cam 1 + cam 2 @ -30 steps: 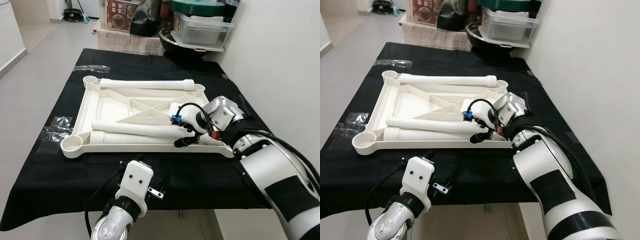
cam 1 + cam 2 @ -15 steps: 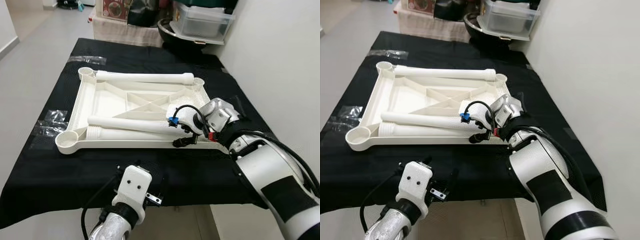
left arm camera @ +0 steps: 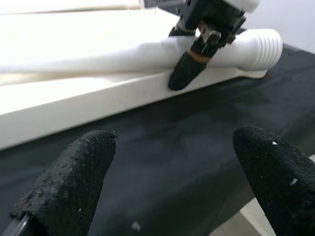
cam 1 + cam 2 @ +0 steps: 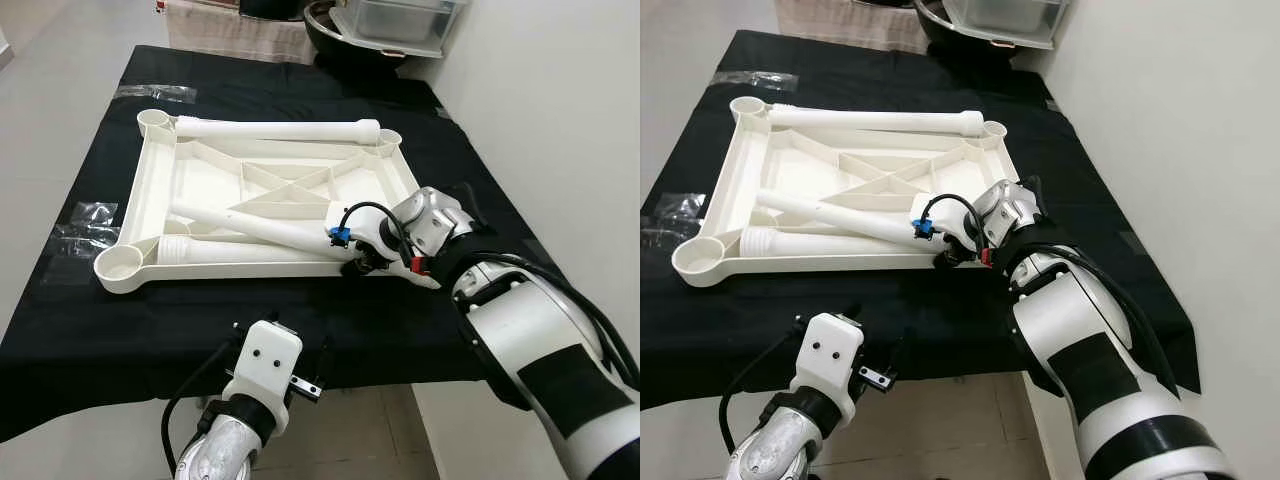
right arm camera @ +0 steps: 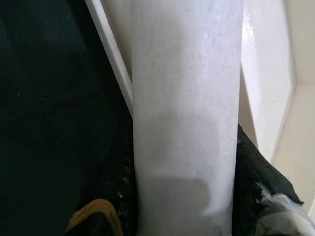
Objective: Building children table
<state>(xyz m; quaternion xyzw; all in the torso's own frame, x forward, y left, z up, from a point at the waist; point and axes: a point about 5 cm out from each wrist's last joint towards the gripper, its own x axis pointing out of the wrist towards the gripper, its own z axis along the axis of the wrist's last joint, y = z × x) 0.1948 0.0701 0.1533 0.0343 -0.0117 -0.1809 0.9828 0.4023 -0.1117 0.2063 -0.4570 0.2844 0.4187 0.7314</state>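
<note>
A white children's table top [image 4: 160,190] lies upside down on the black cloth, with round sockets at its corners. One white leg [image 4: 280,128] lies along its far edge and another [image 4: 225,251] along its near edge. A third leg [image 4: 250,221] lies slanted across the frame, and my right gripper [image 4: 355,262] is shut on its near right end. In the right wrist view this leg [image 5: 187,98] runs between the black fingers [image 5: 113,196]. My left gripper [image 3: 172,172] is held open above the table's near edge, apart from the frame.
Crumpled clear plastic [image 4: 85,222] lies on the cloth at the left. A dark bowl and a clear bin [image 4: 390,20] stand beyond the far end. A white wall runs along the right, and open floor along the left.
The held leg's free end has swung away from the near-edge leg and now slants across the frame. The camera has moved closer and tilted down.
</note>
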